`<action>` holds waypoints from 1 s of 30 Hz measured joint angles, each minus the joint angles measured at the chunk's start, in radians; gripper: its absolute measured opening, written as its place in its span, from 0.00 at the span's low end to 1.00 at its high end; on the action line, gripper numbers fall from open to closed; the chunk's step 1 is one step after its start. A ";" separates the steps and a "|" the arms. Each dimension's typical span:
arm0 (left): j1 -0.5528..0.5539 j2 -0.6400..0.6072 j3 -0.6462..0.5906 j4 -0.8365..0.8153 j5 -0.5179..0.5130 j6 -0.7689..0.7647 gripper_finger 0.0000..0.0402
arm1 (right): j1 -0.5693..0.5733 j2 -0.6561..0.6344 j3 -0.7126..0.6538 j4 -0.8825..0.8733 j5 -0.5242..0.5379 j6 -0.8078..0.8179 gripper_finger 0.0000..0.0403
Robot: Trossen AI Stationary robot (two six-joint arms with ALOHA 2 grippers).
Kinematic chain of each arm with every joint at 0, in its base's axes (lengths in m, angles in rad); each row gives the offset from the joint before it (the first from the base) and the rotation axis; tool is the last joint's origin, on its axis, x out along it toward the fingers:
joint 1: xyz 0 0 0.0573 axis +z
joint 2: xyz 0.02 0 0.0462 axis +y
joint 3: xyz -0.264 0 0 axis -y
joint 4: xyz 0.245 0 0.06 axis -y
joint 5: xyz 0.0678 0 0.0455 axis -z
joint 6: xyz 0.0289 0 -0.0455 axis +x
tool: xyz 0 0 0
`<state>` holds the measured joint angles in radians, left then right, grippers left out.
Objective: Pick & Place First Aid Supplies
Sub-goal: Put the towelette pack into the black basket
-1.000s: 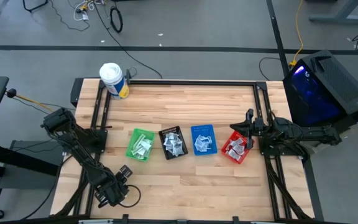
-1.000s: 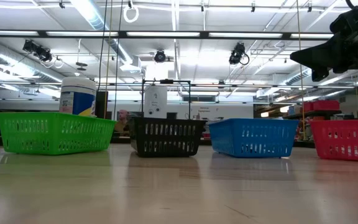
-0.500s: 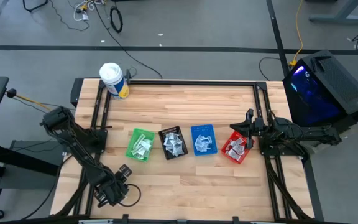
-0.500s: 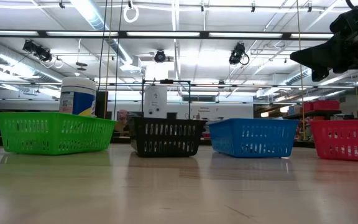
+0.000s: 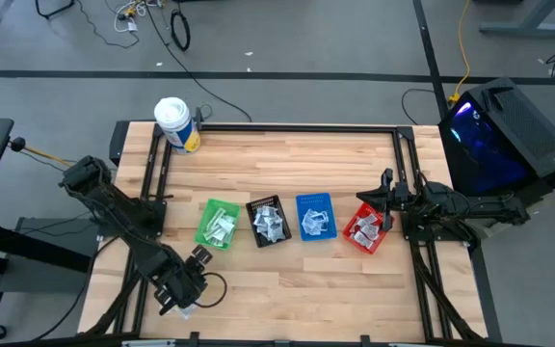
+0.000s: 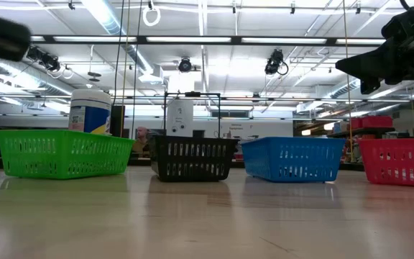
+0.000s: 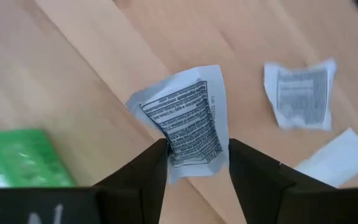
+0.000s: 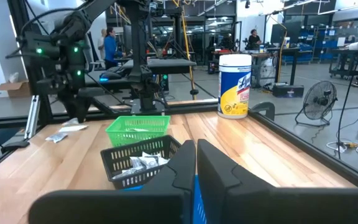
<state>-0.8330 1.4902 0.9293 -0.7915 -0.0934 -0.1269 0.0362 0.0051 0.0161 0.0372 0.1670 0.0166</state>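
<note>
From above, four bins sat in a row across the table's middle: green bin (image 5: 218, 224), black bin (image 5: 269, 221), blue bin (image 5: 314, 215) and red bin (image 5: 368, 229), each holding sachets. A white tub (image 5: 174, 124) stood at the table's 11 o'clock corner. The left gripper (image 5: 189, 280) hung over the 7 o'clock area, just near-side of the green bin. The right gripper (image 5: 385, 200) waited at 3 o'clock, over the red bin.

At table height, the row of bins showed with the tub behind the green one; the right arm hung dark over the red bin (image 6: 399, 161), and a blurred dark shape at upper left was probably the left arm.

The left wrist camera showed the fingers part open around a printed sachet (image 7: 188, 124), its lower edge lying between them, on bare wood. Two loose packets (image 7: 303, 94) lay on the table at about 2 o'clock from it, and a green edge, likely the green bin, sat off to the side.

The right wrist camera showed its fingers (image 8: 211, 168) pressed together on nothing, facing down the row toward the tub.

The pick was not yet done, so the carry was still to come. Next called for closing on the sachet, moving it over its bin and letting go inside the rim.
</note>
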 joint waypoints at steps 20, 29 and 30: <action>0.388 -0.007 0.163 0.023 -0.102 0.269 0.43 | 0.000 0.000 0.000 0.000 0.000 0.000 0.06; 0.555 -0.007 0.210 0.076 -0.186 0.433 0.43 | 0.000 0.000 0.000 0.000 0.000 0.000 0.06; 0.570 -0.007 0.210 0.089 -0.189 0.436 0.43 | 0.000 0.000 0.000 0.000 0.000 0.000 0.06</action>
<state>-0.2632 1.4830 1.1397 -0.7021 -0.2826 0.3087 0.0364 0.0051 0.0162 0.0372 0.1669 0.0166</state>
